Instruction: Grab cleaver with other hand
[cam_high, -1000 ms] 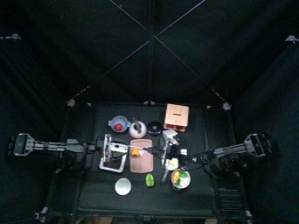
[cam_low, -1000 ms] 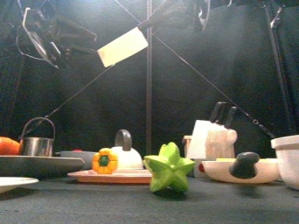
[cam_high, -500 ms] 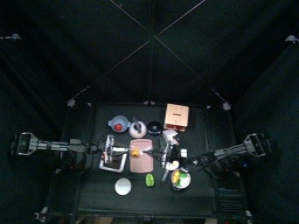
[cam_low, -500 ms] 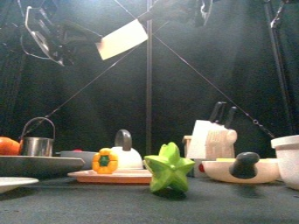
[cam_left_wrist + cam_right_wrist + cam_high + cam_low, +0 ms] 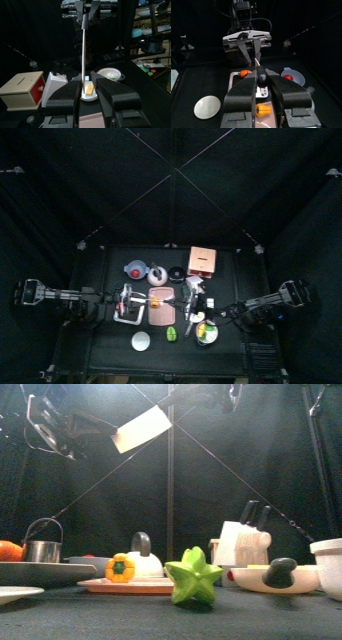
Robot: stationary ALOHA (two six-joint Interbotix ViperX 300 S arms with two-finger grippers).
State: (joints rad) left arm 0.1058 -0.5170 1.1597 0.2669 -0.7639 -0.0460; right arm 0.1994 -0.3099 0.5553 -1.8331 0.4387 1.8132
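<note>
Cleaver (image 5: 143, 429) held high above the surface (image 5: 107, 263) | right gripper (image 5: 258, 75) fingers looked clamped on it | left gripper (image 5: 89, 82) fingers: could not tell | handover likely midway

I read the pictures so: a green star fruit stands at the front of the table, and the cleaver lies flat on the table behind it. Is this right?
Not entirely. The cleaver does not lie on the table: the front view shows it high in the air. The green star fruit does stand at the front.
</note>
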